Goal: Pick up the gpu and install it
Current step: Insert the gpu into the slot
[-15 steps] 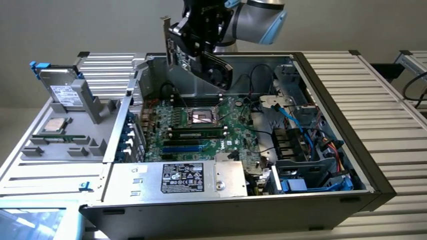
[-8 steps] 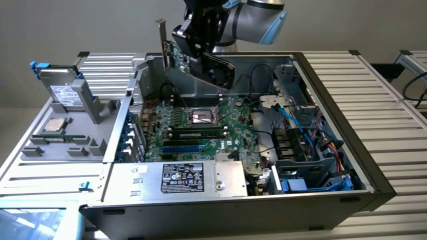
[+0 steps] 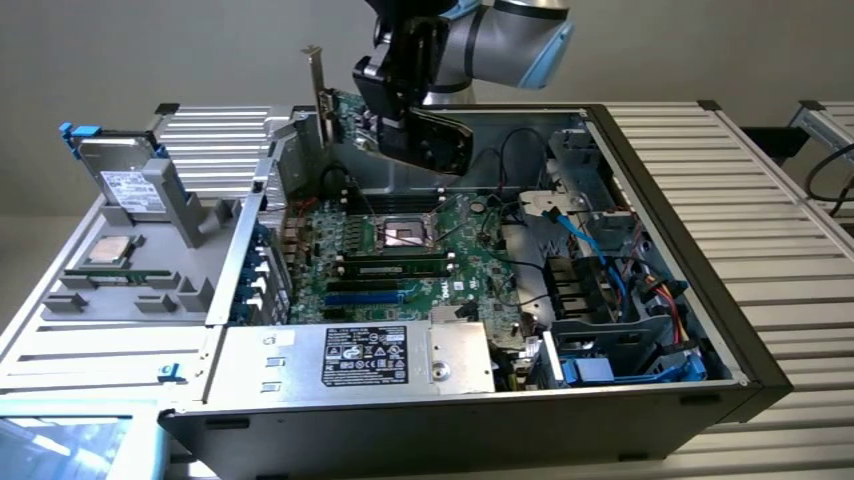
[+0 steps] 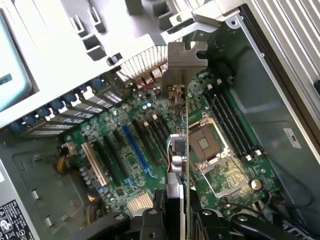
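Black robot gripper grasps the flat green gpu card edge-down over the large green motherboard, seemingly to line it up with the slots.

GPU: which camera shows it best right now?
The exterior view: the gpu shows its green face, black cooler and silver bracket, gripped by the end effector above the motherboard. The wrist view shows it edge-on.
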Available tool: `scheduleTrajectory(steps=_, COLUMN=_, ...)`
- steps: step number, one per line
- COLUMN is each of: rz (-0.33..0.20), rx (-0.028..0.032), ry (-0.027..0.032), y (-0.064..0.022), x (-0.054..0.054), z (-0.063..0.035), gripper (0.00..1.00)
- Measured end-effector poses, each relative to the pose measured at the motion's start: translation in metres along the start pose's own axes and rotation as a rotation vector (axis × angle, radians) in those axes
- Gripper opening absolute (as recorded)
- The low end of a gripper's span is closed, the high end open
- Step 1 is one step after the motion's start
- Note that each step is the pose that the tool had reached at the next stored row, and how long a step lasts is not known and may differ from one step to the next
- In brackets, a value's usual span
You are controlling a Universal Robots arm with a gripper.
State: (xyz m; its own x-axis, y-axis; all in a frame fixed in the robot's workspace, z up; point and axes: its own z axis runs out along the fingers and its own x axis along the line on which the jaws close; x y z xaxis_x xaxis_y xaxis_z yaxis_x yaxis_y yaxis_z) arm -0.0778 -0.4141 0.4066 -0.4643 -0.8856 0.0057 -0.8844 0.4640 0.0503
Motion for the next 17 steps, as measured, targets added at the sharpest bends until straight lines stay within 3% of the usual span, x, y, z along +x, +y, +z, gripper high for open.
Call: scheduleTrajectory(steps=17, rz=-0.309, rx=0.0022, ry=0.0167, y=-0.0003, x=-0.0001, z=0.0056, gripper=0.29)
